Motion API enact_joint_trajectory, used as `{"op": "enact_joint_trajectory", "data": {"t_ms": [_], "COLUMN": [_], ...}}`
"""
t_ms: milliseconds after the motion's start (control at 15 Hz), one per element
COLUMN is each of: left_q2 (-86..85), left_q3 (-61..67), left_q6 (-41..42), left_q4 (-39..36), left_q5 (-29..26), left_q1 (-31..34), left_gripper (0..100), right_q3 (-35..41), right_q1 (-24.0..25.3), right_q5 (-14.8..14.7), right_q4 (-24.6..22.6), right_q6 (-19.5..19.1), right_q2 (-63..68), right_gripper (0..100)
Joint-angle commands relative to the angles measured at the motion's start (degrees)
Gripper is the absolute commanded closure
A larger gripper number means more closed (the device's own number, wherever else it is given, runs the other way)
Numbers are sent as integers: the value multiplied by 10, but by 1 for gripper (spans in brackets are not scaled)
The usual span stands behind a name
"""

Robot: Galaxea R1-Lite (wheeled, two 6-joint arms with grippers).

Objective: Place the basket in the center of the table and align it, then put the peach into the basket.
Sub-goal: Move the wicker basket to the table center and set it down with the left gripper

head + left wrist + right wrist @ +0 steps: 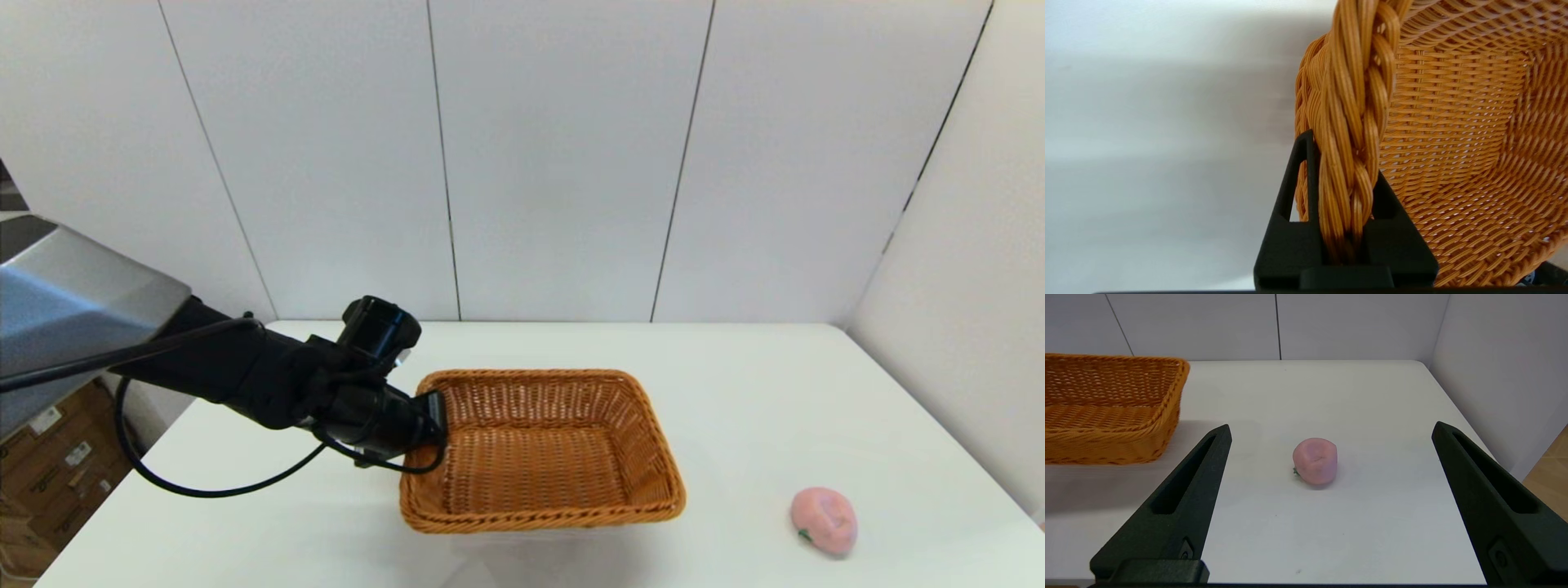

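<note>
The left gripper (433, 420), on a black arm reaching in from the robot's left, is clamped on the braided rim of the rectangular orange-brown woven wicker basket (543, 449) at its left short side; the left wrist view shows one black finger (1298, 179) outside the wall and the other inside, with the plaited rim (1351, 122) pinched between them. The basket sits near the middle of the large plain white tabletop (735, 384), slightly to the near side, its long edges a little skewed to the table's front edge. The small round pink toy peach (824, 520) lies on the table well apart from the basket, toward the robot's right and near the front edge. The right gripper (1331, 457) does not appear in the head view; its own camera shows its fingers spread wide, facing the peach (1315, 460) and not touching it.

The step in hand appears to be positioning the basket. Done well, it likely calls for a slow slide or low carry, since a one-sided rim grip may tip or swivel the basket, then a squaring turn before release.

The tabletop is smooth and matte; pale panelled walls (563, 163) enclose it behind and on the right.
</note>
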Motion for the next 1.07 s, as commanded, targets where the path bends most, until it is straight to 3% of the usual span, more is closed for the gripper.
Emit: {"op": "enact_joint_trajectory", "data": {"t_ms": [67, 1067], "left_q2": [33, 56], "left_q3": [-4, -12], "left_q6": [-4, -16], "left_q4": [-12, -16], "left_q5": [-1, 0], "left_q1": [-16, -26], "left_gripper": [100, 100], "right_q3": [0, 0], "right_q1": [0, 0], "right_q5": [0, 0], "right_q4": [0, 0], "right_q6": [0, 0], "right_q2": [0, 0], "right_gripper": [0, 0]}}
